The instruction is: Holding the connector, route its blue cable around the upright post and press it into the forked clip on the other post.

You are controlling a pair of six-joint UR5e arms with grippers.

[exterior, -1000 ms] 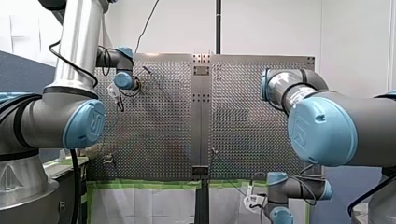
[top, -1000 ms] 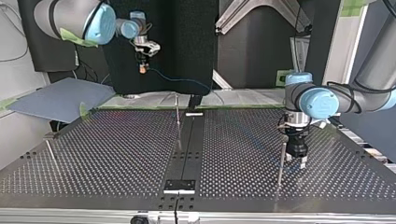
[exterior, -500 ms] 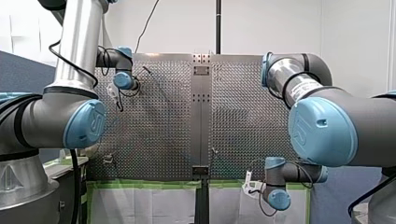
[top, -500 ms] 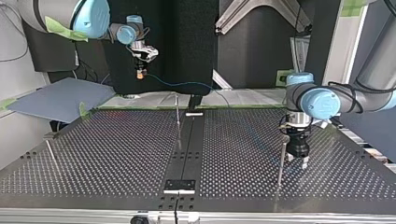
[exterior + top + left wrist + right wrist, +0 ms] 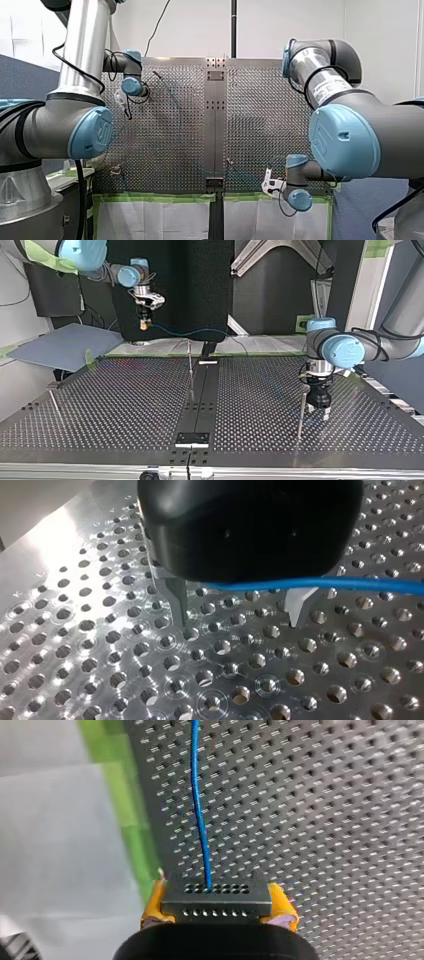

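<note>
Right claw (image 5: pixel 144 322), upper left of top view, clamped on connector (image 5: pixel 216 901); blue cable (image 5: pixel 190 332) runs right toward centre post (image 5: pixel 190 365), below-right. Left claw (image 5: pixel 239 622) open, cable crossing close by it.

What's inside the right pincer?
My right pincer grips a black connector between yellow pads; the blue cable leaves its front. The connector's rear is hidden by the pincer body.

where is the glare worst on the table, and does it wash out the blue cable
Left wrist view: strong glare on the table beside my left gripper, but the blue cable lies clear of it. Front view: a shimmering sheen over the table, cable barely traceable. Top view: table dark, little glare.
</note>
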